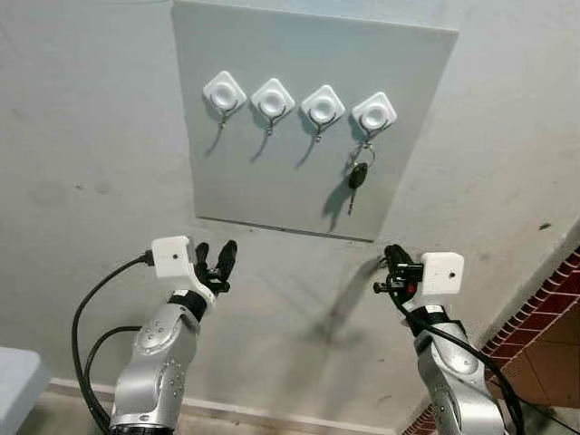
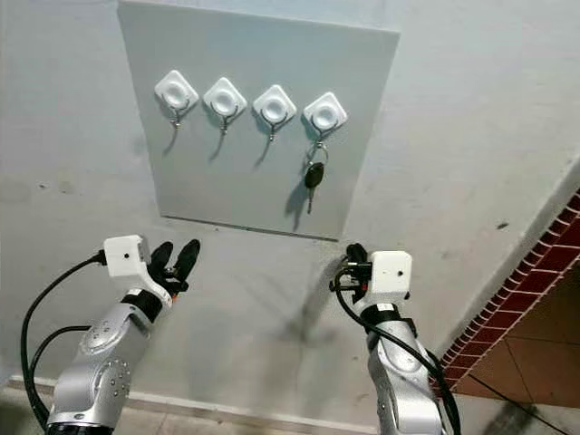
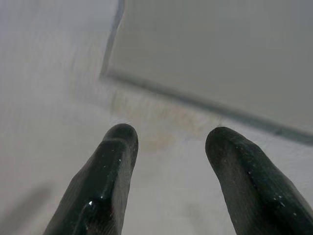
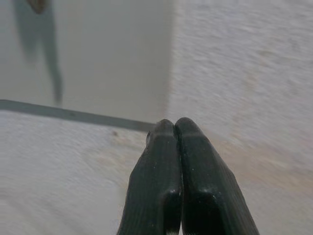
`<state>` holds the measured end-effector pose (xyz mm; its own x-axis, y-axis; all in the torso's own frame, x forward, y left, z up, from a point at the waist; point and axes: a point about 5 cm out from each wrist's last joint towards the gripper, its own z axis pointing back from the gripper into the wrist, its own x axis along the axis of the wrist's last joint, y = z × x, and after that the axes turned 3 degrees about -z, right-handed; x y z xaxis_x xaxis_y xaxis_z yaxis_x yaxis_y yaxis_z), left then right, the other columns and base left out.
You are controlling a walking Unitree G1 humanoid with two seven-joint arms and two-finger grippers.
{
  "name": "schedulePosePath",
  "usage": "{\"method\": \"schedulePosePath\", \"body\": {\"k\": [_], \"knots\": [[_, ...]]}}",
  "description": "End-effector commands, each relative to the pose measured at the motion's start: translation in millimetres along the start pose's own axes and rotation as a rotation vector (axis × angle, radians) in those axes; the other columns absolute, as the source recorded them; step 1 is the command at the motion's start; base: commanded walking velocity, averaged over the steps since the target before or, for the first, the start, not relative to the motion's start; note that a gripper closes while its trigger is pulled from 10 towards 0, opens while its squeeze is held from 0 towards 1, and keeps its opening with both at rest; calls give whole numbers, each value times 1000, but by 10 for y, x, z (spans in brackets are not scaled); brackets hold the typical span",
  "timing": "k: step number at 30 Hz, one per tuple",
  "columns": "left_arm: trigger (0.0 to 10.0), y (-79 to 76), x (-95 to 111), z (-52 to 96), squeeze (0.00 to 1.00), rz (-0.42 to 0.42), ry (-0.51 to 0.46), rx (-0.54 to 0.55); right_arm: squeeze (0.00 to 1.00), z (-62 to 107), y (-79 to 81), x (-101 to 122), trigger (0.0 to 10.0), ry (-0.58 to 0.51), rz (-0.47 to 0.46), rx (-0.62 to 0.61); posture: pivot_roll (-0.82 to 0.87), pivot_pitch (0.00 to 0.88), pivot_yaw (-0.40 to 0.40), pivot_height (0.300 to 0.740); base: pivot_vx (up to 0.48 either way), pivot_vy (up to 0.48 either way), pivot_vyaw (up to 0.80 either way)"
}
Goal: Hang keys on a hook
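Note:
A grey board (image 1: pixel 272 172) on the wall carries a row of white hooks. A black-headed key (image 1: pixel 358 178) on a ring hangs from the rightmost hook (image 1: pixel 373 114); the other hooks are bare. My left gripper (image 1: pixel 216 260) is raised below the board's lower left corner, its fingers (image 3: pixel 102 186) open with nothing between them. My right gripper (image 1: pixel 391 261) is raised below the board's lower right corner, its fingers (image 4: pixel 156 191) shut and empty. Both grippers are well below the key.
The plaster wall (image 1: pixel 91 181) spreads around the board. A red brick edge (image 1: pixel 535 317) runs along the lower right. A white baseboard (image 1: pixel 272 415) lies at the foot of the wall. A pale object's corner (image 1: pixel 14 372) shows at lower left.

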<state>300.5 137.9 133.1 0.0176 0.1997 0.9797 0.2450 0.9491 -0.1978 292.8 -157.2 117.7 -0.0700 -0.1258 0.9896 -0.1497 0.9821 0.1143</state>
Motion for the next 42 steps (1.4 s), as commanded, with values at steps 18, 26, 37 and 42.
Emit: {"method": "schedulePosePath", "body": {"k": [18,26,37,42], "knots": [[10000,-532,641,-7,0,-70,-206,-279,0,-126,529,755,10000,-202,-104,468,44,0,-54,740,0,0,0],[10000,-544,800,8,0,-80,-237,-306,0,-120,602,961,10000,-239,-127,556,50,0,-56,740,0,0,0],[10000,-616,862,14,0,-87,-241,-350,0,-108,638,1096,10000,-275,-176,583,43,0,-52,740,0,0,0],[10000,-658,916,27,0,-86,-259,-374,0,-117,659,1161,10000,-294,-203,595,45,0,-53,740,0,0,0]]}}
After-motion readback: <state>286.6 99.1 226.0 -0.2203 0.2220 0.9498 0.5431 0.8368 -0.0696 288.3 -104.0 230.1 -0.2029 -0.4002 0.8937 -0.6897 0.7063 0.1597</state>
